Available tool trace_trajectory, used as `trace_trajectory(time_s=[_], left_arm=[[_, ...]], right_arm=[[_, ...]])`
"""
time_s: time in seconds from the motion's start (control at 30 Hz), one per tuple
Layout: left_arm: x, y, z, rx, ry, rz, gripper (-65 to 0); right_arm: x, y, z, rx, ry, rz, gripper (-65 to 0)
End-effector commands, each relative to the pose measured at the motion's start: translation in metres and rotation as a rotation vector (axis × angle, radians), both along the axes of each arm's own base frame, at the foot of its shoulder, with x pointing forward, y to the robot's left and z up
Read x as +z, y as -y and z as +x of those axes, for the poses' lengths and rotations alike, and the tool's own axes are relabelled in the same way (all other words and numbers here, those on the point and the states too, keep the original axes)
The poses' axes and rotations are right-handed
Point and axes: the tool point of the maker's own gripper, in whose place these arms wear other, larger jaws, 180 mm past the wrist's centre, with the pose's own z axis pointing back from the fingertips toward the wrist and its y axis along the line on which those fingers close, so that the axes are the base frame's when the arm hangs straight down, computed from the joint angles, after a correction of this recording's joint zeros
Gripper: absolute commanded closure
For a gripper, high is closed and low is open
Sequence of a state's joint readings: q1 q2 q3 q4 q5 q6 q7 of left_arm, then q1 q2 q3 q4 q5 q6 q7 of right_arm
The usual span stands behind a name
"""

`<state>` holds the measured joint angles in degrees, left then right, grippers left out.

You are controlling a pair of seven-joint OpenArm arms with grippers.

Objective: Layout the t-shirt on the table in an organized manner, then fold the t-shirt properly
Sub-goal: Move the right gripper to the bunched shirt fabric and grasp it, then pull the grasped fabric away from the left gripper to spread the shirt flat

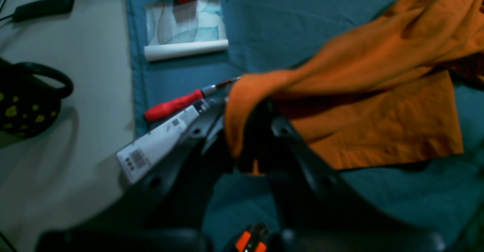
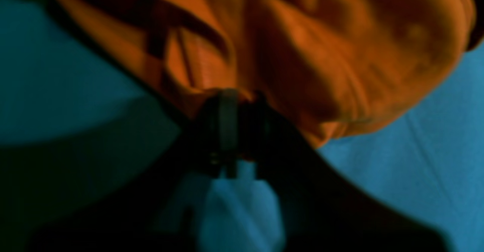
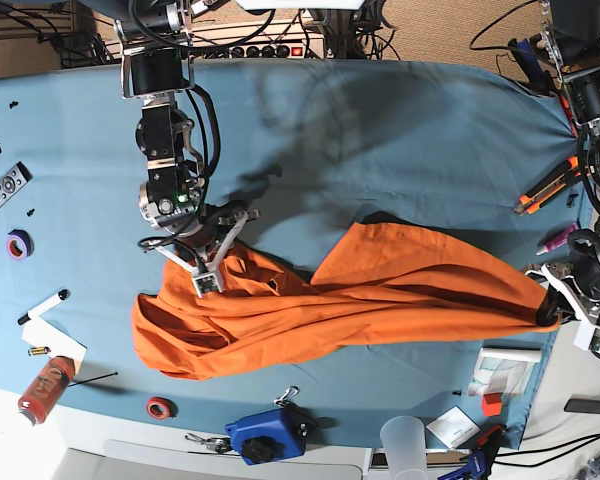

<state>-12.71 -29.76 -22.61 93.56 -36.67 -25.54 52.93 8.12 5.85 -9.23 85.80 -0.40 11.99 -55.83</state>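
Margin clutter: a marker point(image 3: 42, 303), a can point(image 3: 44, 387), a tape ring point(image 3: 161, 407) and a blue tool point(image 3: 266, 435) are lying along the near left edge of the table point(image 3: 400, 130); a dragged hem is likely to sweep them.
Right gripper point(image 3: 205, 272): it is sitting at the shirt's left end with its jaws closing; the right wrist view, though blurred, is showing orange cloth bunched at the fingertips point(image 2: 227, 108), so it is judged to be pinching a fold of the shirt.
Risk at right grip: it is appearing to hold a gathered wad, not a clean edge; pulling from here is likely to be lifting several layers together and leaving the shirt twisted.
Shirt point(image 3: 380, 290): it is lying across the table's middle as a long crumpled band, stretching between the two grippers, not yet spread flat.
Risk in the span: the cloth is running taut toward the right; further pulling apart is risking a slip from one grip.
Left gripper point(image 3: 552, 308): it is clenched on the shirt's right tip at the table's right edge, cloth draping over its fingers point(image 1: 211, 131).
Risk at left grip: it is working just beside a screwdriver point(image 1: 177, 102) and a paper roll point(image 1: 186, 50); a swing could knock them off, or carry the cloth over the edge.
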Motion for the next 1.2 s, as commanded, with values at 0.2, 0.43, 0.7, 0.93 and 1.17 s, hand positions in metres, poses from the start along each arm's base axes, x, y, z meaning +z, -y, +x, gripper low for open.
trace_trajectory(time_s=[0.2,0.43,0.7,0.93,1.17], left_arm=[[0.023,-0.005,0.006,0.001,0.068,0.006,0.0],[0.018,-0.006,0.004,0.001,0.036,0.014,0.0],[-0.019,-0.007,-0.019,0.035,-0.137,-0.019,0.0],[-0.032,0.002,-0.061,0.011,-0.178,0.016,0.0],[0.011,0.003,-0.107,0.124,0.036,-0.118,0.0]], right_arm=[[0.045,0.003,0.008,0.002,0.092,-0.039,0.0],[0.133,0.002,0.021,0.011,0.357,-0.090,0.0],[0.225,0.046,0.012,-0.128,0.616,-0.109,0.0],[0.244,0.091,-0.001,-0.234,0.670,0.009,0.0],[0.247,0.083,-0.007,-0.148,0.671,0.122,0.0]])
